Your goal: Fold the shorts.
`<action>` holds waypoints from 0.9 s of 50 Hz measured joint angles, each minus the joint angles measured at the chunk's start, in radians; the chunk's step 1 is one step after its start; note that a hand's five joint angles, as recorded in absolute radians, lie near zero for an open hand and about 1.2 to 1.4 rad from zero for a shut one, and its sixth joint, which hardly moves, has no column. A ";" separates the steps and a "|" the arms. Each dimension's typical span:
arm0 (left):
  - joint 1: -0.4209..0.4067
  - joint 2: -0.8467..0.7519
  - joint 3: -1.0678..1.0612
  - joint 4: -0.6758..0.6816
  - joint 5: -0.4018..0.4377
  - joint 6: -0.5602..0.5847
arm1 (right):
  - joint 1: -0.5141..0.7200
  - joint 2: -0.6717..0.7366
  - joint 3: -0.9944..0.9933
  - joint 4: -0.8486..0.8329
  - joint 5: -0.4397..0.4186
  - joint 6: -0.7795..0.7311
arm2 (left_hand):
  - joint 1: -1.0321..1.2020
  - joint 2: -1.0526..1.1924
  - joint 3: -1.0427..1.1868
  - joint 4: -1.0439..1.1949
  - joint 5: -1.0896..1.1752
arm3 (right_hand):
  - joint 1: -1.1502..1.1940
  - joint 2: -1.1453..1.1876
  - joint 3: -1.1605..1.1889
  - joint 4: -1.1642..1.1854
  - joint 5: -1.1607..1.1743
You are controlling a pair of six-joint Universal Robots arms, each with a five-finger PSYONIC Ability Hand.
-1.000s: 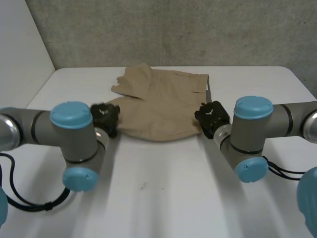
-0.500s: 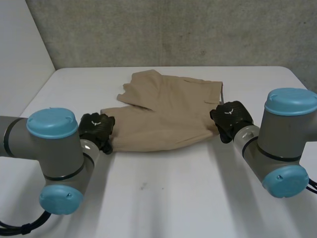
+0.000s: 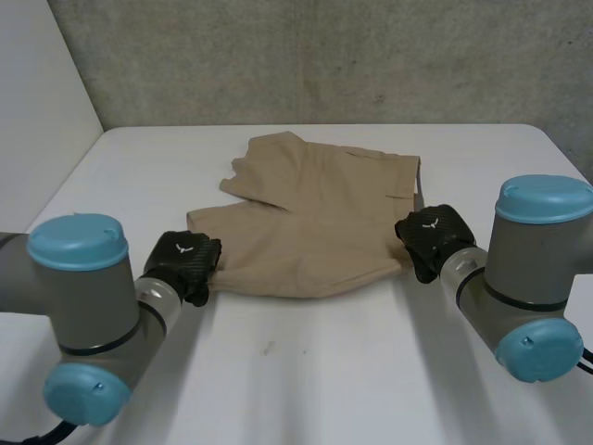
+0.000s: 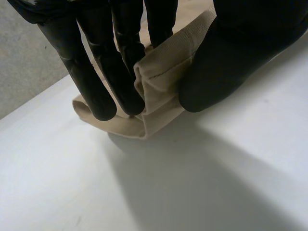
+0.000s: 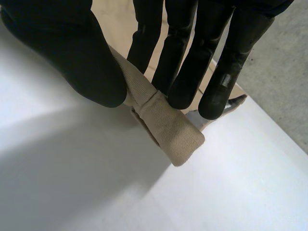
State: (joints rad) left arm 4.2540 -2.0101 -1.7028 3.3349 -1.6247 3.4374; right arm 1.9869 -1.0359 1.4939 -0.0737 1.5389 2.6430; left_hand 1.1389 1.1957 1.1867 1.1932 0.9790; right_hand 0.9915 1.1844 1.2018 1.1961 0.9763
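Tan shorts (image 3: 310, 222) lie across the middle of the white table (image 3: 306, 371), with the near edge sagging between my two hands. My left hand (image 3: 183, 263) is at the near left corner of the shorts; in its wrist view the fingers (image 4: 108, 72) and thumb pinch a bunched fold of tan cloth (image 4: 161, 84). My right hand (image 3: 429, 237) is at the near right corner; its fingers (image 5: 187, 57) and thumb pinch a rolled fold of the cloth (image 5: 166, 122).
A grey wall (image 3: 306, 56) runs behind the far table edge. A white panel (image 3: 37, 102) stands at the far left. Bare tabletop lies in front of the shorts, with a small dark speck (image 3: 269, 349) on it.
Both hands have drawn apart and nearer to me, pulling the shorts with them. The cloth has spread wider and shifted slightly right.
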 measured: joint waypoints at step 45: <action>-0.180 0.109 0.185 -0.530 -0.047 0.198 | -0.132 -0.149 -0.026 0.537 -0.136 -0.194 | -0.349 -0.385 -0.372 -0.383 -0.337 | 0.000 0.000 0.000 0.000 0.000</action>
State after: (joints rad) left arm 4.0736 -1.9013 -1.5181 2.8050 -1.6717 3.6356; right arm 1.8546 -1.1848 1.4679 0.4635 1.4024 2.4492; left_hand 0.7897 0.8107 0.8148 0.8104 0.6417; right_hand 0.9916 1.1844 1.2019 1.1961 0.9763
